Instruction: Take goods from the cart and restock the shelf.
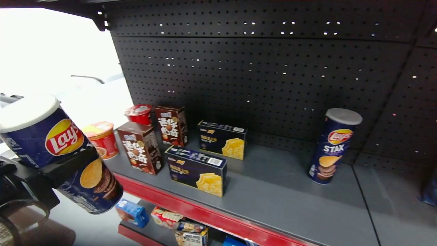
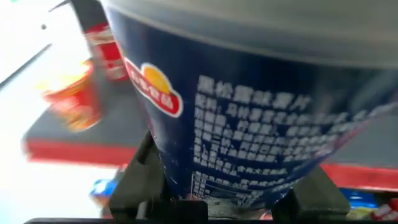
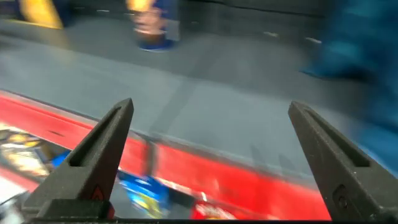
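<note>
My left gripper is shut on a blue chips can with a white lid. It holds the can tilted, in the air left of the shelf's front corner. In the left wrist view the can sits between the dark fingers. A second blue chips can stands upright on the right part of the grey shelf board. My right gripper is open with nothing in it, just in front of the shelf's red front edge. The standing can shows far off beyond it.
On the left part of the shelf stand two brown snack boxes, two dark blue boxes, and two red cups. A black pegboard backs the shelf. The lower shelf holds packets. A blue item lies at the far right.
</note>
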